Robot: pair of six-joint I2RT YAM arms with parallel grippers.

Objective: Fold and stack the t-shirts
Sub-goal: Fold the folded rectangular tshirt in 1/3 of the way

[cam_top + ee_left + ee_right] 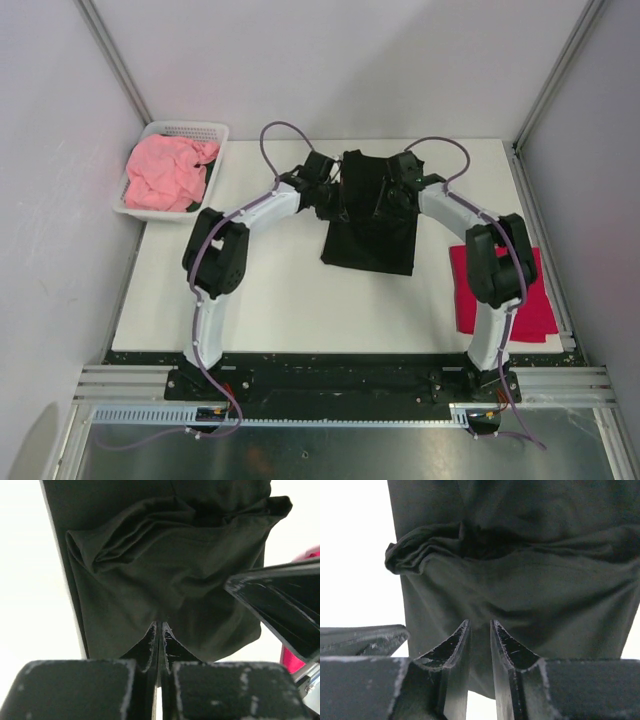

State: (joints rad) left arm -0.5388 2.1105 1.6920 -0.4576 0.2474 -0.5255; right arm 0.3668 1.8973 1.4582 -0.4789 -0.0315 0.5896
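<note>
Black t-shirt (368,235) lies folded at the far centre of the table (270,290), its middle bunched into a ridge. Both arms reach in over it. Left gripper (159,625): jaws pressed together, tips above the black cloth. Right gripper (480,625): jaws slightly apart, narrow gap, tips above the cloth. Salmon pink t-shirt (165,172) sits crumpled in the white mesh basket (190,130), far left. Crimson t-shirt (530,300) lies flat, near right.
</note>
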